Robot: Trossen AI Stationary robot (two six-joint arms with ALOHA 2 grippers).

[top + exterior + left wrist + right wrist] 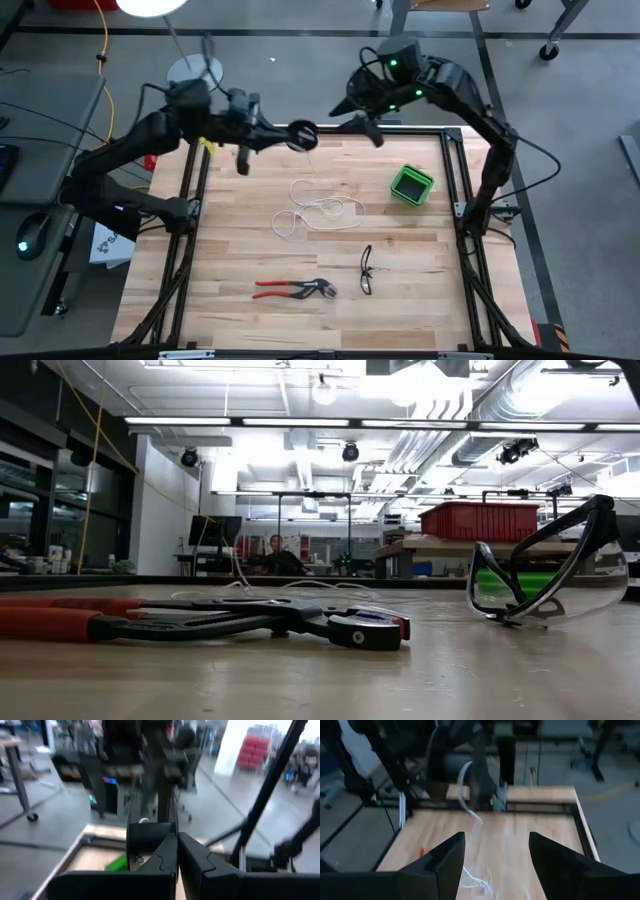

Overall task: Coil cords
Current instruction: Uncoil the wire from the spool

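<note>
Winding: left gripper (290, 135) clamped on spool (303, 136); turn steadily, keep tension.
Feed: right gripper (368, 128) half open, empty; guide cord (318, 212).

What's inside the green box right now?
The green box stands open-topped on the table; the high view shows only a dark interior. Nothing visible inside, though its walls shade the bottom.
</note>
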